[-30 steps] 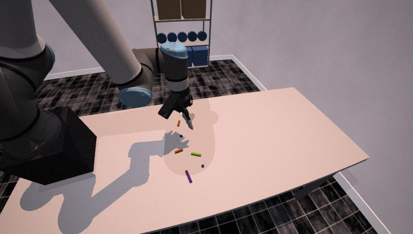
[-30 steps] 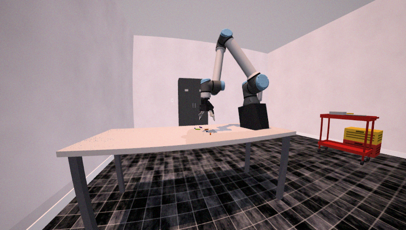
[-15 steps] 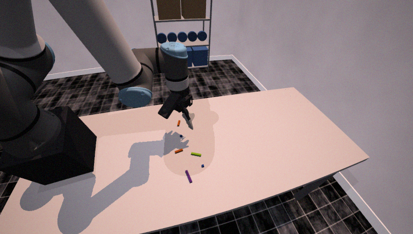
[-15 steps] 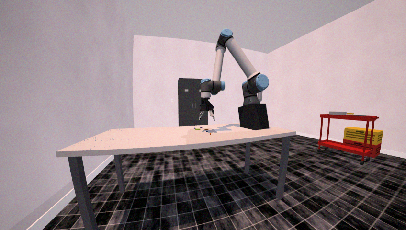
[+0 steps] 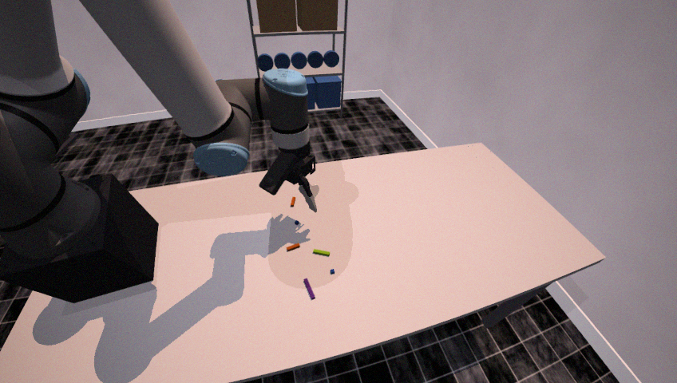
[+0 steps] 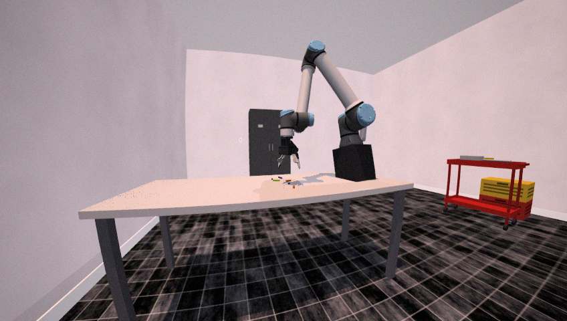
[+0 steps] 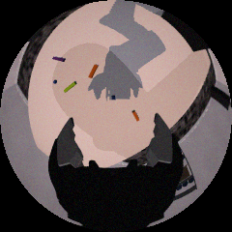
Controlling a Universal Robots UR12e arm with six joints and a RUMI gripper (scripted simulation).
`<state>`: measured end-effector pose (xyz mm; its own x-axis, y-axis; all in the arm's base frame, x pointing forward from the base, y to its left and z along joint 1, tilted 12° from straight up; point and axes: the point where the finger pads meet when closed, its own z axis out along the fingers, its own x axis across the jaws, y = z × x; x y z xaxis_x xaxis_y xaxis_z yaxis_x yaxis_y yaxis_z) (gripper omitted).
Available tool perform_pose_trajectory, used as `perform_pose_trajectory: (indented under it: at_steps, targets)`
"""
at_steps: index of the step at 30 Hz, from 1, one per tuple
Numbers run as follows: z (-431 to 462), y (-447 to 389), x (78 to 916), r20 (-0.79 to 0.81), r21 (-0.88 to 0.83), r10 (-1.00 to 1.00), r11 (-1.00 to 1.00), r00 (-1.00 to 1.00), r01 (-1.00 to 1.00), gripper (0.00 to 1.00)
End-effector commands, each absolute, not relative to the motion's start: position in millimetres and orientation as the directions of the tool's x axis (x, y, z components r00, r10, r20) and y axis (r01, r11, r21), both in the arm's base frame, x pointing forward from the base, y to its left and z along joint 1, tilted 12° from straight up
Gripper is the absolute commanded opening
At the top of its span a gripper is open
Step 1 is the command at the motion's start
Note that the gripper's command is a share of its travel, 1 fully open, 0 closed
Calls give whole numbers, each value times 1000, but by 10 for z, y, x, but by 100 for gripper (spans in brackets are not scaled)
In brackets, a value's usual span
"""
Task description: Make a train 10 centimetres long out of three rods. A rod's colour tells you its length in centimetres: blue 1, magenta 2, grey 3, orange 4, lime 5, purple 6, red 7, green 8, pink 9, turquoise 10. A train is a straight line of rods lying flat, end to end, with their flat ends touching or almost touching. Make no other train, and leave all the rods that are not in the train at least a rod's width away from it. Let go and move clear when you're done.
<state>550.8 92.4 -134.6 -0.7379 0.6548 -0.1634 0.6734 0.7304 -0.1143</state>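
Six rods lie flat and apart on the table (image 5: 475,227) (image 6: 178,194). One orange rod (image 5: 292,201) (image 7: 135,115) lies just below my gripper. A blue rod (image 5: 296,222) (image 7: 113,97) lies in the gripper's shadow. Further forward are a second orange rod (image 5: 293,246) (image 7: 93,71), a lime rod (image 5: 321,252) (image 7: 70,87), a second blue rod (image 5: 331,271) (image 7: 54,81) and a purple rod (image 5: 309,288) (image 7: 59,59). No two rods touch end to end. My gripper (image 5: 306,187) (image 6: 289,160) (image 7: 113,115) is open and empty. It hangs well above the table.
The arm's black base (image 5: 95,237) (image 6: 353,162) stands on the table's left end. A shelf rack (image 5: 296,47) stands beyond the table. A dark cabinet (image 6: 262,139) stands by the far wall and a red cart (image 6: 487,186) stands on the floor.
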Motion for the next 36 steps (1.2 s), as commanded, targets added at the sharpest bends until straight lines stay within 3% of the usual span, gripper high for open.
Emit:
perform_pose_trajectory:
  at_steps: [1, 15, 36]
  targets:
    - [-1342, 908, 5513, -161, -118, 633, 749, -757, 652, 100]
    - [-1341, 813, 5515, -139, -143, 500, 844, -855, 517, 100]
    - [-1339, 553, 5524, -51, -192, 22, 981, -998, 31, 100]
